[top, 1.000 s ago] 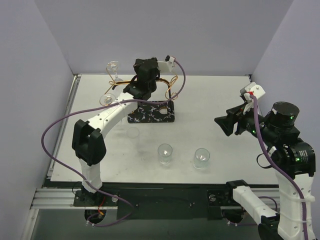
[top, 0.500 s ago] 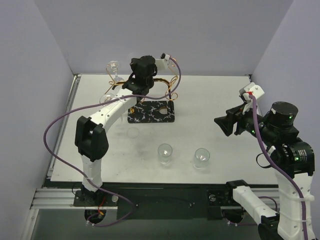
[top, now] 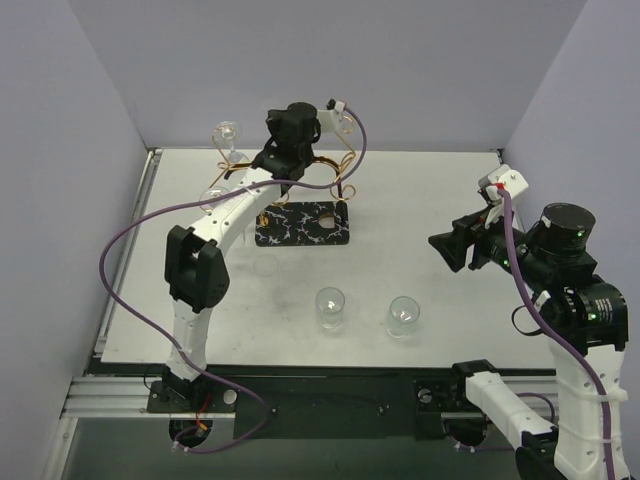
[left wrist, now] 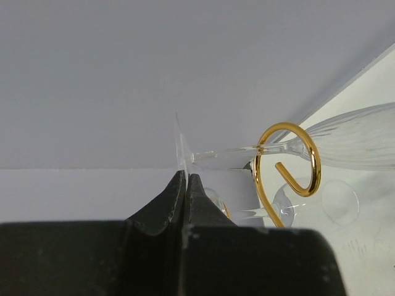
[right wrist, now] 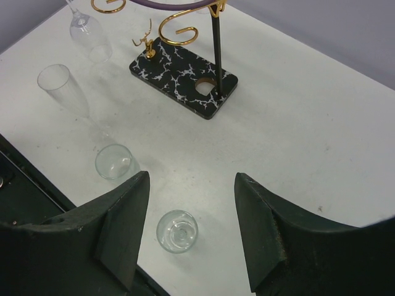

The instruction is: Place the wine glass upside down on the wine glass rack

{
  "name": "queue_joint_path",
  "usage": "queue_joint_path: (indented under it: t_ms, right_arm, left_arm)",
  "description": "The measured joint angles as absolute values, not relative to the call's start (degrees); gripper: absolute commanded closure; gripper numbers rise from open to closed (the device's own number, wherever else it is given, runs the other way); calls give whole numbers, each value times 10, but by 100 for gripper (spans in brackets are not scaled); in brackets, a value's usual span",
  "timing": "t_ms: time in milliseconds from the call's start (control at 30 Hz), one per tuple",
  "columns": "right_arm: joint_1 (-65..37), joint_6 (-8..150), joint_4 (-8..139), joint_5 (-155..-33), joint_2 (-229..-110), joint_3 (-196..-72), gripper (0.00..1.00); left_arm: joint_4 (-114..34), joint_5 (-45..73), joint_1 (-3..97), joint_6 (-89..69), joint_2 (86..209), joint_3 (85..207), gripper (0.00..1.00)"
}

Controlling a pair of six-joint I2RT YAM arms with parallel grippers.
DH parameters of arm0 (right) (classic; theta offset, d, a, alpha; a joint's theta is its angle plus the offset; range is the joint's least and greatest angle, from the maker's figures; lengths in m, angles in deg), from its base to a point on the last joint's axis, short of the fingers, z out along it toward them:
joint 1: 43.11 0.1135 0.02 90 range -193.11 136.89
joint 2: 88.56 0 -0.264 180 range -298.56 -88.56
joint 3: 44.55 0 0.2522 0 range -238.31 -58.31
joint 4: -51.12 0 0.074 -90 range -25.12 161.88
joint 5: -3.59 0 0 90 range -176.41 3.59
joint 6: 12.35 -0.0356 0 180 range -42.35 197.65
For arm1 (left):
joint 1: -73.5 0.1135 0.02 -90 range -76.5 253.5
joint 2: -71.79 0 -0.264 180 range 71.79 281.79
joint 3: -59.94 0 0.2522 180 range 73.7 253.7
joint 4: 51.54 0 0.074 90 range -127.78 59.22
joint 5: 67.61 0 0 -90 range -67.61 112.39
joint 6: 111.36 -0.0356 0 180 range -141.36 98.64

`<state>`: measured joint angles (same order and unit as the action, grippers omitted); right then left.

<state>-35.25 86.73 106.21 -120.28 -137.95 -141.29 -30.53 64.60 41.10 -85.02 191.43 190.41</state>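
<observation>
In the left wrist view my left gripper (left wrist: 186,176) is shut on the thin foot of a clear wine glass (left wrist: 355,139). The glass lies sideways, and its stem passes through a gold loop (left wrist: 288,126) of the wine glass rack. In the top view that gripper (top: 292,128) hovers over the rack (top: 318,228) at the back of the table and hides the held glass. Another stemmed glass (right wrist: 86,28) hangs bowl-down at the rack's left end. My right gripper (top: 442,246) hangs open and empty well to the right, above the table.
Two short tumblers (top: 330,306) (top: 403,314) stand in front of the rack. A tall clear glass (right wrist: 58,86) stands to their left. The rack's black veined base (right wrist: 179,74) has a hole near its post. Grey walls close in the back and sides.
The left arm has carried its gripper and the glass toward the back wall, over the rack's loops. The right arm has not moved.
</observation>
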Motion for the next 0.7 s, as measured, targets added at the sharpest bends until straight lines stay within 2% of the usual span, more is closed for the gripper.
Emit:
queue_joint_path:
  t_ms: [700]
  right_arm:
    - [-356,867,1059,-1203,-1367,-1404,48]
  left_arm:
    - [-285,653,377,-847,1918,1884,100]
